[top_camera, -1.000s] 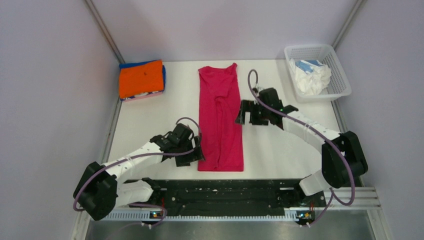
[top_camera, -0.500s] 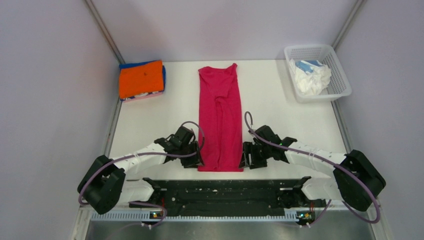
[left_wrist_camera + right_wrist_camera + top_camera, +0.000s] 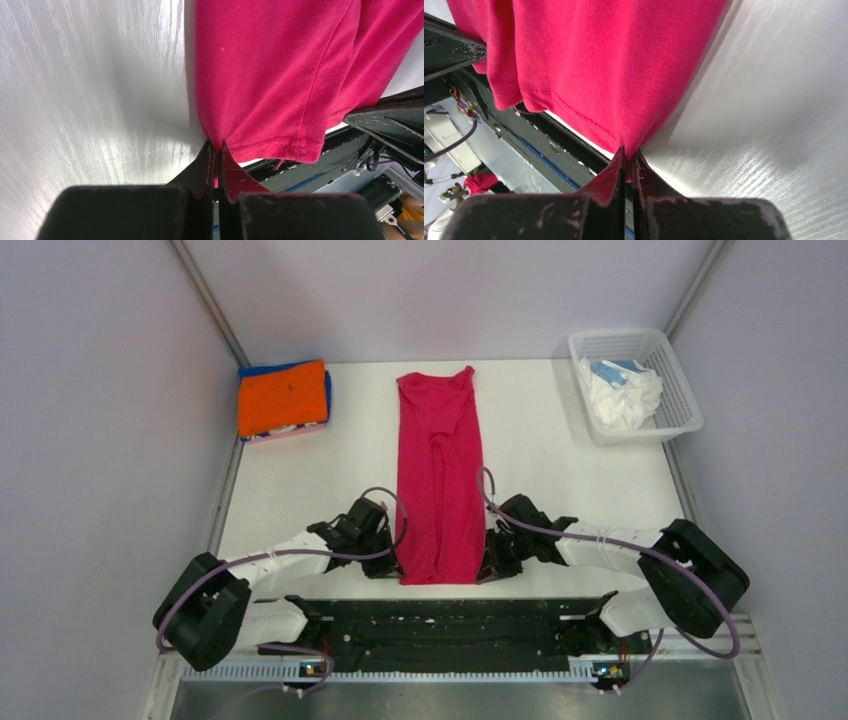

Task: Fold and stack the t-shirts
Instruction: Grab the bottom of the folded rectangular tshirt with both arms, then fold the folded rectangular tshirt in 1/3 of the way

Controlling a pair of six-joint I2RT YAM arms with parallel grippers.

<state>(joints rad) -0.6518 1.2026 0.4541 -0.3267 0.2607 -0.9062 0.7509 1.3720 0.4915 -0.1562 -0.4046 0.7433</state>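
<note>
A crimson-pink t-shirt lies folded into a long strip down the middle of the table, collar far, hem near. My left gripper is shut on the hem's near-left corner; the pinched cloth shows between its jaws. At the near-right corner my right gripper is shut on the shirt as well. A folded orange t-shirt tops a stack at the far left, with a blue one under it. White and pale blue t-shirts are crumpled in the basket.
The white mesh basket stands at the far right corner. The black rail with the arm bases runs along the near edge, just in front of the hem. Grey walls close in both sides of the table.
Both arms drew back to the shirt's near corners, the right one coming from mid-table. Both grippers closed on the hem corners.
</note>
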